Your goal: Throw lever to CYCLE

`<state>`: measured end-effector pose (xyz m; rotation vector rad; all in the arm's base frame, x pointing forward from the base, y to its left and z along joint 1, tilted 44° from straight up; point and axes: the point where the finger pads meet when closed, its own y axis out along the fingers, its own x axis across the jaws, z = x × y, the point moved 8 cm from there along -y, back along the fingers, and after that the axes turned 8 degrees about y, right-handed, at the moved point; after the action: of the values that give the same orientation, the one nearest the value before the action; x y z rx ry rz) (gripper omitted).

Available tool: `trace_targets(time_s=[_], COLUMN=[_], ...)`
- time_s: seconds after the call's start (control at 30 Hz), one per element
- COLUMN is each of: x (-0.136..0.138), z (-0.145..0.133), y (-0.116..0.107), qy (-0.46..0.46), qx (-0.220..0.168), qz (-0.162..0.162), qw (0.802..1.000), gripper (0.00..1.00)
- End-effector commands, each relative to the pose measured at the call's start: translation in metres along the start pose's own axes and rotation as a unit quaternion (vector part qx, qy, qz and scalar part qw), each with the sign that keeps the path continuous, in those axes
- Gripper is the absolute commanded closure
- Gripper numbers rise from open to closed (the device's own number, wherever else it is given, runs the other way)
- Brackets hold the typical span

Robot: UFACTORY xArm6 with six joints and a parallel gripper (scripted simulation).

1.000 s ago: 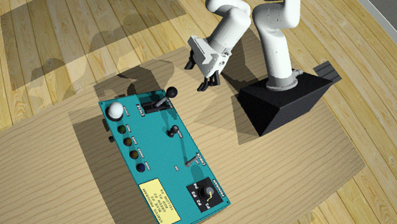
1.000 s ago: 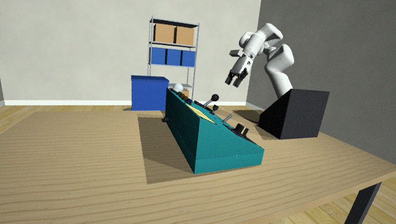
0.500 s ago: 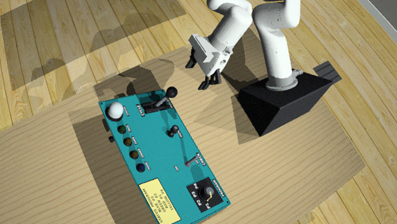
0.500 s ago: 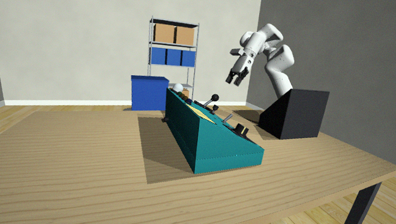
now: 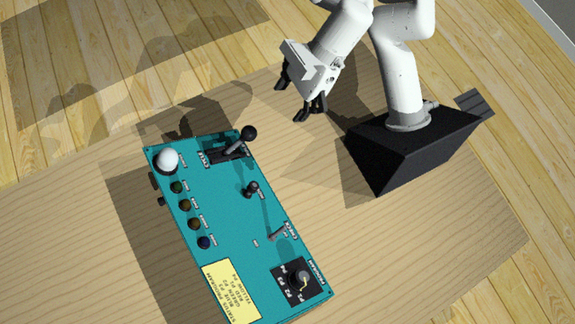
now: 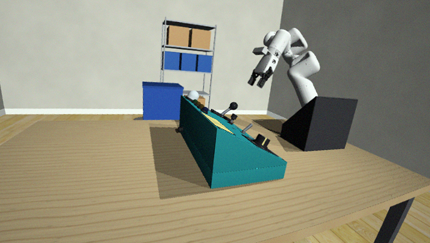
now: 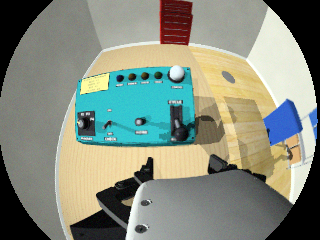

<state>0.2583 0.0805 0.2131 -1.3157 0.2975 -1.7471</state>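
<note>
A teal sloped console [image 5: 230, 223] [image 6: 229, 150] [image 7: 156, 103] lies on the wooden table. Its black ball-topped lever [image 5: 248, 132] [image 6: 233, 104] [image 7: 179, 134] stands in a dark slot at the end nearest the arm, leaning away from the CYCLE label [image 5: 204, 158]. My gripper [image 5: 300, 96] [image 6: 257, 80] [image 7: 182, 165] is open and empty. It hangs in the air well above and beyond the lever end of the console, touching nothing.
The console also carries a white dome [image 5: 166, 159], a row of small lamps [image 5: 184, 204], a small knob [image 5: 252, 188], a toggle switch [image 5: 276, 233], a rotary PROGRAM dial [image 5: 300, 278] and a yellow label [image 5: 230, 293]. The arm's black pedestal [image 5: 401, 146] stands right of the lever.
</note>
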Motion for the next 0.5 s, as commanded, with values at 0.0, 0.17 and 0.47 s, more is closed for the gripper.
trace_targets(time_s=[0.0,0.17,0.47], x=[0.000,0.001,0.001], z=[0.001,0.001,0.001], y=[-0.014,-0.023,-0.030], qy=[0.001,0.001,0.001], qx=[0.001,0.001,0.001], qz=[0.000,0.000,0.000], qw=[1.000,1.000,1.000], gripper=[0.00,0.00,0.00])
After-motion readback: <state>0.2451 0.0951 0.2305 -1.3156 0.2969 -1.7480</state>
